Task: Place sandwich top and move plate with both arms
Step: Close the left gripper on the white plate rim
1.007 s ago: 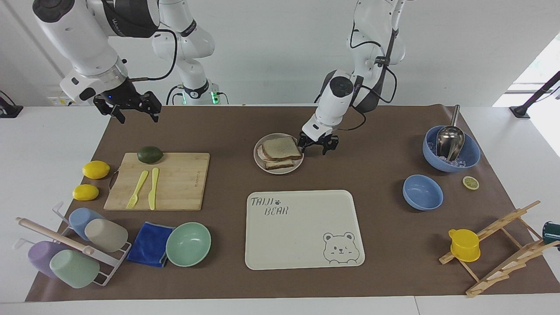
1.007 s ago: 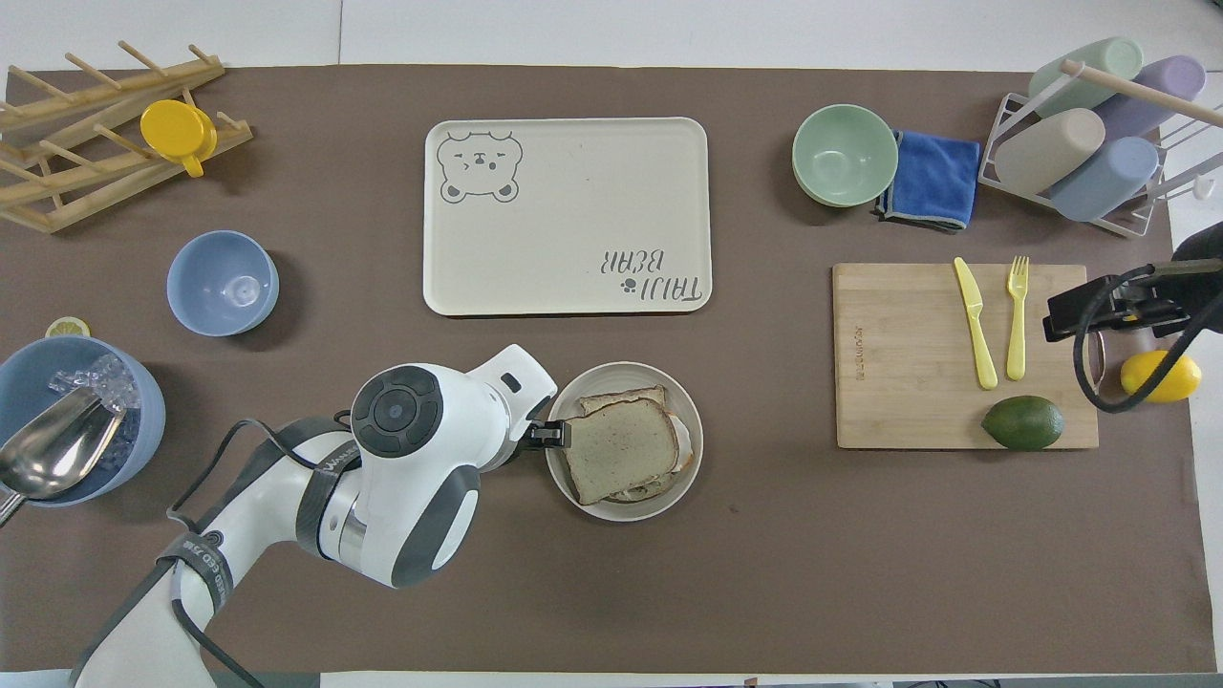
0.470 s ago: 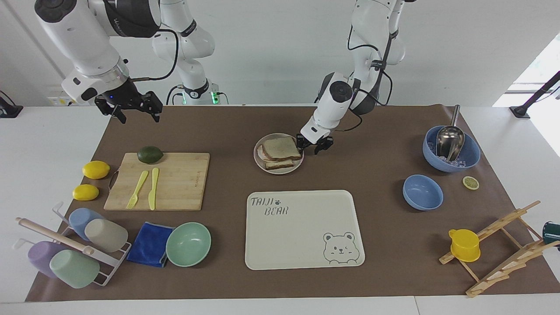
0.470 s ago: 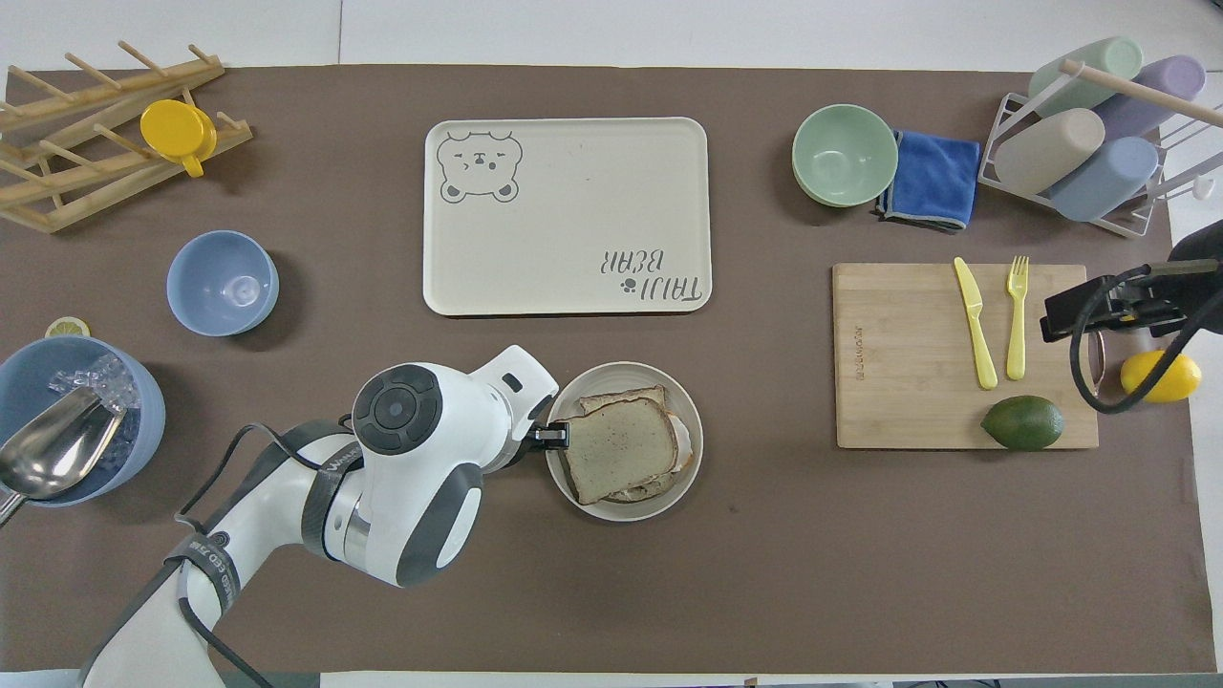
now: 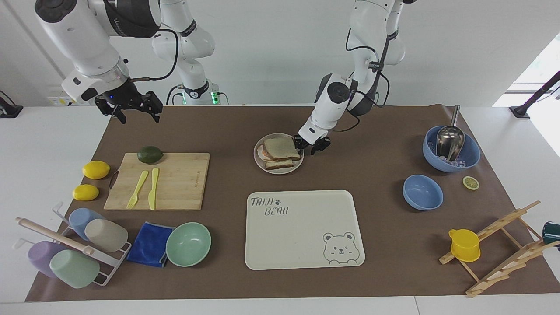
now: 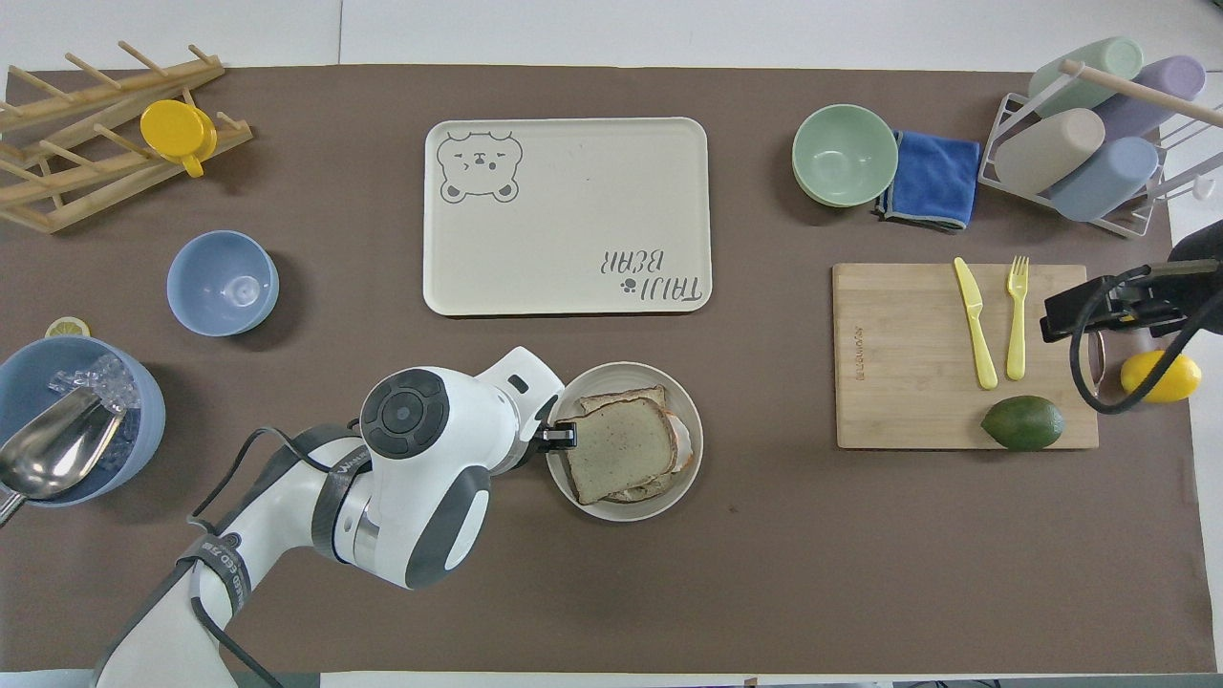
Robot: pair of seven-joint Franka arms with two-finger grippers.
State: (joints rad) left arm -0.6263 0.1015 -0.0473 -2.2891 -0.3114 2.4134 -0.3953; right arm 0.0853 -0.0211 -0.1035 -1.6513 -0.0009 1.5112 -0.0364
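The plate (image 5: 278,168) sits on the brown mat (image 5: 376,245) near the middle of the table, nearer to the robots than the bear tray (image 5: 302,229), with bare mat between the two. The sandwich top (image 5: 281,148) lies on the plate, stacked on other bread (image 5: 280,164) whose edge shows below it, and something pale and orange peeks out at the side toward the right arm's end. In the overhead view the top (image 6: 622,448) covers most of the plate (image 6: 626,509), turned a little askew to the slice under it. The left gripper (image 5: 311,146) is down at the plate's rim on the side toward the left arm's end; its fingers are spread, one at the bread's edge over the rim, the other over the mat just outside the plate. Whether a finger touches the rim or the bread cannot be told. From above only a black fingertip (image 6: 562,436) shows at the plate's edge, the rest hidden under the white wrist. The right gripper (image 5: 132,106) hangs in the air with its fingers apart and holds nothing, over the mat at the right arm's end, above the corner of the cutting board (image 5: 175,183) where the avocado (image 5: 150,154) lies; this arm waits. Two lemons (image 5: 96,169) rest beside the board, and a yellow fork (image 5: 137,189) and knife (image 5: 153,188) lie on it.
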